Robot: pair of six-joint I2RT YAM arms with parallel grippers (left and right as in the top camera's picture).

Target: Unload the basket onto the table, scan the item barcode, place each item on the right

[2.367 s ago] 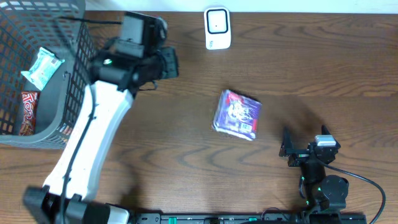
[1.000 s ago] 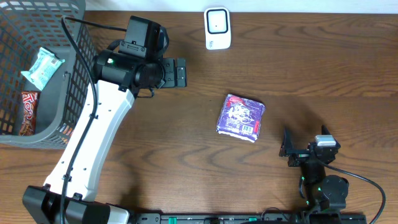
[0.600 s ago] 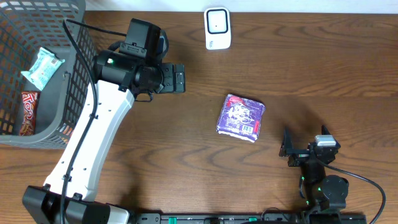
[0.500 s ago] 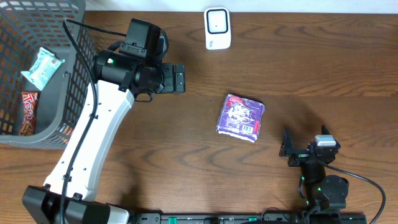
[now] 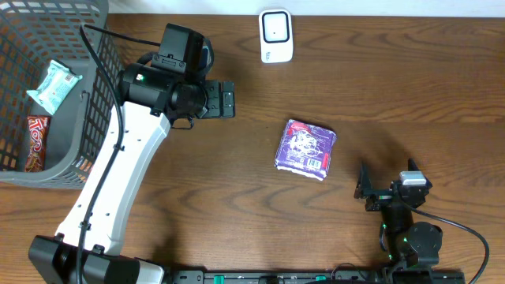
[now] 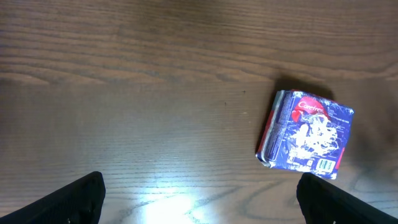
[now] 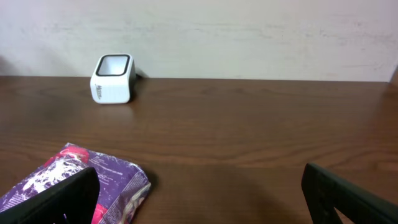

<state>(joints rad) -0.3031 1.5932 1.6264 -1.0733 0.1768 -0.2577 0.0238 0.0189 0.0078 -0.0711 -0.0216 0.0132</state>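
The item, a purple foil packet (image 5: 306, 147) with a white barcode patch at its near edge, lies flat on the wooden table. In the left wrist view the packet (image 6: 306, 138) sits to the right, clear of the fingers. The white scanner (image 5: 276, 35) stands at the table's far edge. My left gripper (image 5: 225, 99) hovers open to the upper left of the packet, holding nothing. My right gripper (image 5: 385, 180) rests open at the near right. In its own view the packet (image 7: 93, 180) lies by the left finger and the scanner (image 7: 112, 78) stands far back.
A grey mesh basket (image 5: 95, 95) stands at the far left. It holds a teal packet (image 5: 54, 85) and a red bar (image 5: 35, 142). The white left arm (image 5: 118, 181) crosses the table's left side. A pale wall rises behind the scanner.
Since the earliest frame the left wrist has turned and shifted toward the near side, its open fingers pointing toward the packet, which lies slightly further right. Nothing has moved in the last half second.
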